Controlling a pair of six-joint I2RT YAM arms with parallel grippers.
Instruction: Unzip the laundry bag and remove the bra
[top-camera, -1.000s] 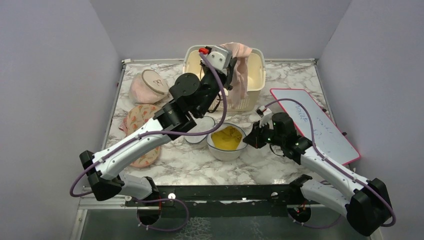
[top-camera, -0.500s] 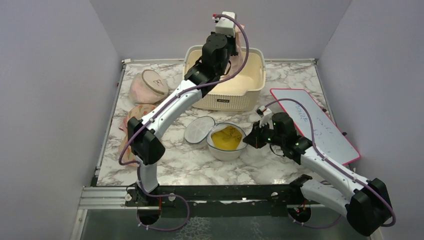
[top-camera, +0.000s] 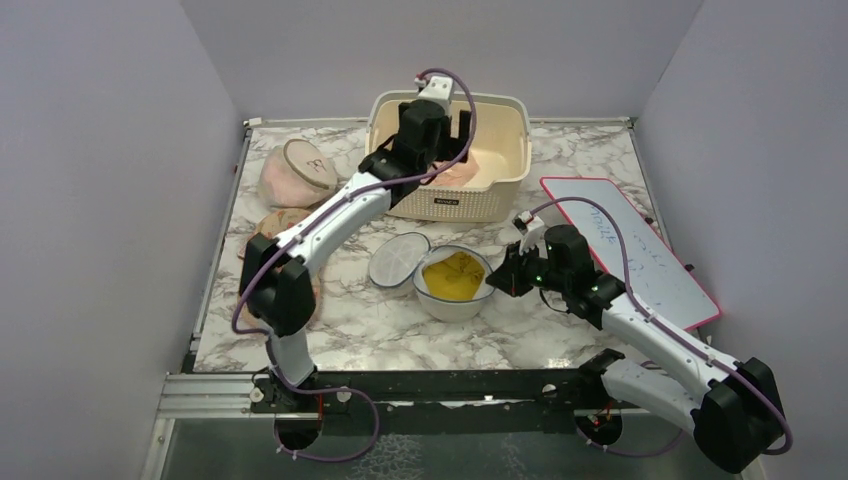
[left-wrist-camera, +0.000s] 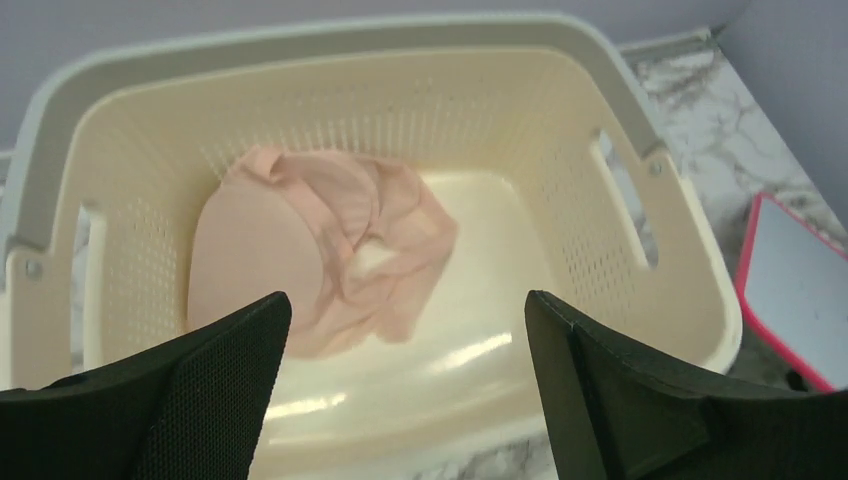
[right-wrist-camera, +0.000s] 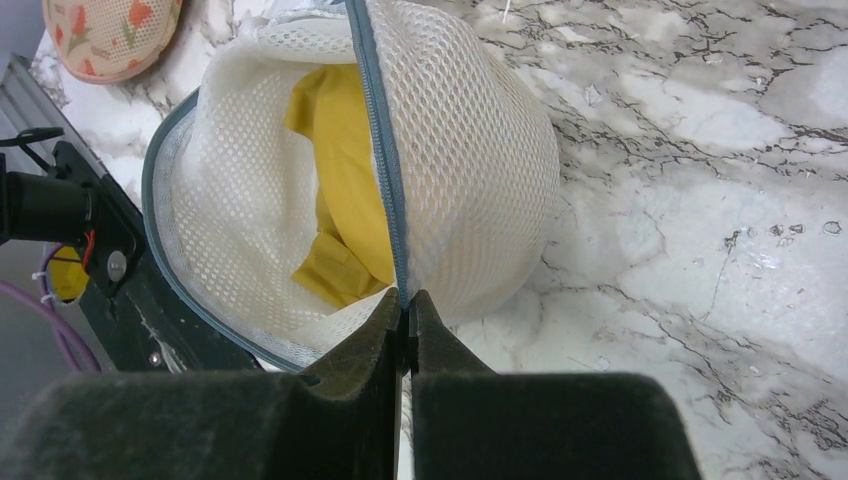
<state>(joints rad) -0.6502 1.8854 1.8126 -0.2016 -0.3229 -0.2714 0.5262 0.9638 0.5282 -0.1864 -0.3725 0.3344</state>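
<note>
The laundry bag (top-camera: 455, 280) is a white mesh drum with a grey zip rim, unzipped, with its round lid (top-camera: 398, 258) folded out to the left. A yellow garment (right-wrist-camera: 345, 150) lies inside it. My right gripper (right-wrist-camera: 405, 305) is shut on the bag's zip rim (right-wrist-camera: 385, 190) at its right side. The pink bra (left-wrist-camera: 310, 240) lies crumpled on the floor of the cream basket (left-wrist-camera: 300, 35). My left gripper (left-wrist-camera: 408, 300) hangs open above the basket, apart from the bra, with nothing between its fingers.
The cream perforated basket (top-camera: 450, 205) stands at the back centre. A pinkish round bag (top-camera: 295, 172) sits at the back left. A floral mesh bag (right-wrist-camera: 105, 35) lies at the left. A pink-rimmed whiteboard (top-camera: 640, 250) lies at the right.
My left gripper carried the pink bra up over the basket, came down and opened; the bra now lies in the basket. The right arm has not moved.
</note>
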